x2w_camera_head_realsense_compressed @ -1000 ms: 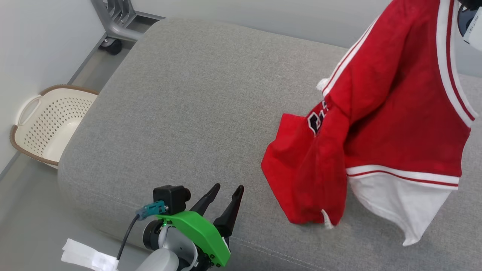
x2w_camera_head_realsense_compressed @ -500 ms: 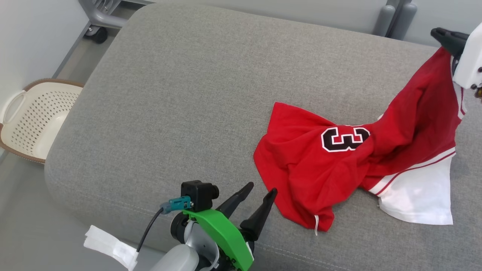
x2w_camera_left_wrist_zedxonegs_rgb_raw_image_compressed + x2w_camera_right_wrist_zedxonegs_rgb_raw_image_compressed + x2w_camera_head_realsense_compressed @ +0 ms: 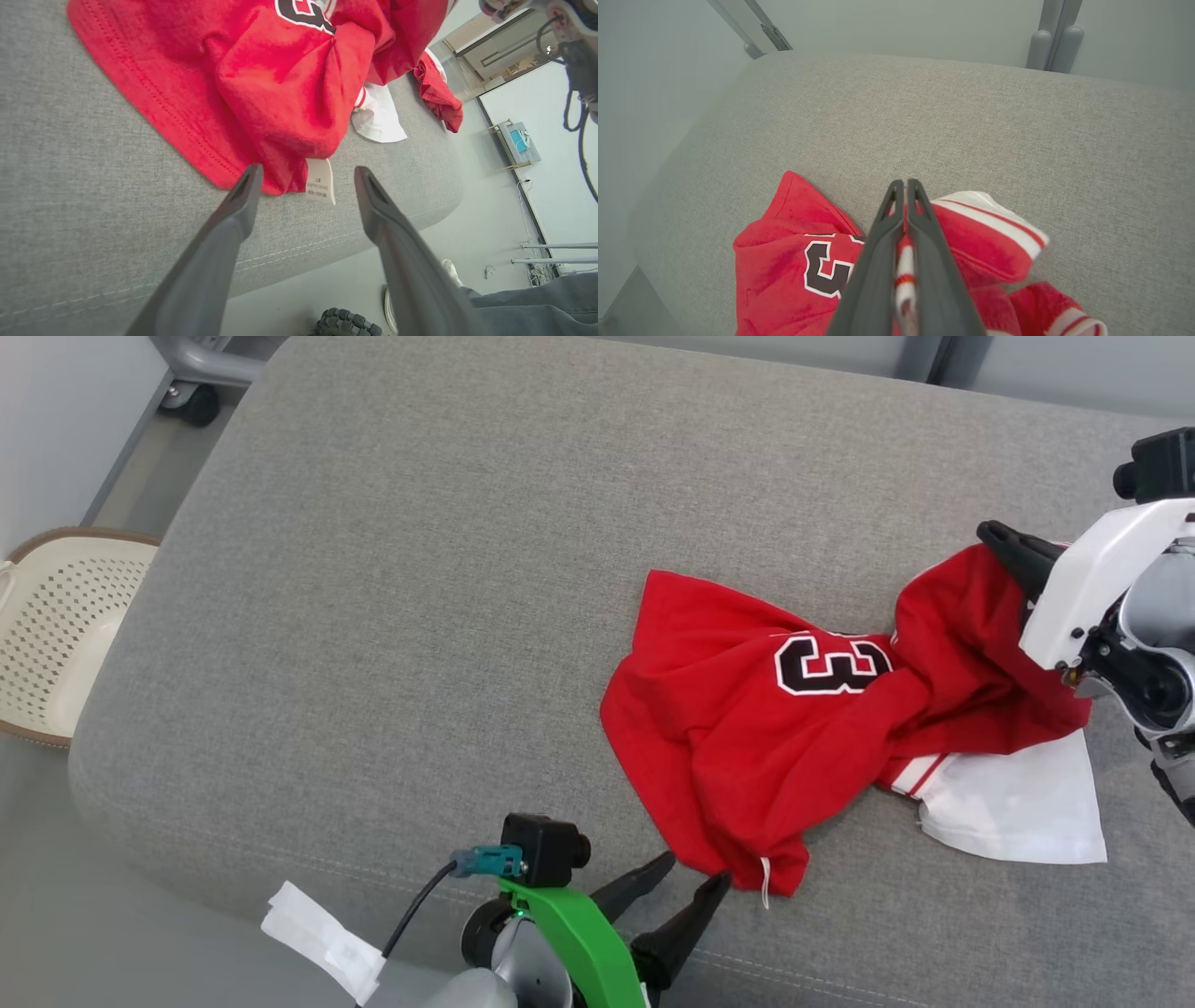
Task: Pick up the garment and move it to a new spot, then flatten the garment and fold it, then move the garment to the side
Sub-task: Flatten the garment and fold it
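The garment (image 3: 747, 756), a red jersey with white trim, lies crumpled on the right half of a broad grey cushion (image 3: 420, 569). A black number 3 (image 3: 831, 663) edged in white faces up near its middle. A white panel (image 3: 1018, 803) spreads flat on the cushion at the garment's near right. The far right end of the cloth is drawn up off the cushion into a bunched ridge.

The right hand (image 3: 901, 185) is clenched on that ridge. In the right wrist view its two dark fingers are pressed together, with a strip of white-and-red striped trim pinched between them. Red folds hang on either side of the fingers.

The left hand (image 3: 695, 870) is at the near edge of the cushion, released, with its fingers spread wide and holding nothing. Its tips point at the garment's near hem. In the left wrist view a small white care label (image 3: 320, 184) hangs from that hem between the two fingertips. One tip overlaps the red edge; I cannot tell whether it touches the cloth. A green bracket (image 3: 579, 933) and a small black camera (image 3: 546, 847) sit on that wrist.

A cream perforated basket (image 3: 56, 625) stands on the floor to the far left of the cushion. A person's grey trouser leg (image 3: 537, 298) and pale shoe (image 3: 451, 270) are on the floor beyond the cushion's near edge
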You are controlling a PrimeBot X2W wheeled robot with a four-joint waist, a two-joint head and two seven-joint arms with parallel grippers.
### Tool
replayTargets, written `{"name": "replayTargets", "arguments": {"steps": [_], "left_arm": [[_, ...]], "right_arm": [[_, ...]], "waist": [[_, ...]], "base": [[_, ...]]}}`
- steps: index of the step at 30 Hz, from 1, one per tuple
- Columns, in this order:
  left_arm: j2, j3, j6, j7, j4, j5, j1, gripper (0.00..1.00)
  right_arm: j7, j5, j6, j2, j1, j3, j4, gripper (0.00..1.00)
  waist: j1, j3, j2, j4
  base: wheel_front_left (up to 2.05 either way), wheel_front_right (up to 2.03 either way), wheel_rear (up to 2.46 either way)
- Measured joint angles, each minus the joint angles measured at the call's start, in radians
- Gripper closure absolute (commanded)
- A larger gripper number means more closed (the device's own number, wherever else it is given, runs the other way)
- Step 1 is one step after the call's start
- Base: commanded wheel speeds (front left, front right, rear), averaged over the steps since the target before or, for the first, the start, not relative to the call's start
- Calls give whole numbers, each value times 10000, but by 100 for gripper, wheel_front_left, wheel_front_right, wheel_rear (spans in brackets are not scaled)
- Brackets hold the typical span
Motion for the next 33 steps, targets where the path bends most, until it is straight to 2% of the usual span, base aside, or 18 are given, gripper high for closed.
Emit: {"name": "replayTargets", "arguments": {"steps": [5,14,17,24,33], "left_arm": [[-35,-63,268,102,489,2,-27,0],[-100,-617,355,704,834,-518,-87,0],[-86,-575,573,677,1024,-564,-373,0],[-96,-663,750,430,980,-819,-1076,0],[-109,-1131,830,282,1252,-903,-1686,0]], "right_arm": [[-514,-6,171,282,-99,6,69,100],[-884,-130,426,604,-785,127,138,100],[-1003,-165,514,757,-1017,194,171,100],[-1310,-203,719,1005,-1296,255,408,100],[-1649,-205,867,1045,-1446,171,848,100]], "waist": [[0,140,0,-290],[0,439,0,-936],[0,614,0,-1184],[0,1029,0,-1740],[0,1389,0,-2143]], "base": [[0,0,0],[0,0,0],[0,0,0],[0,0,0],[0,0,0]]}}
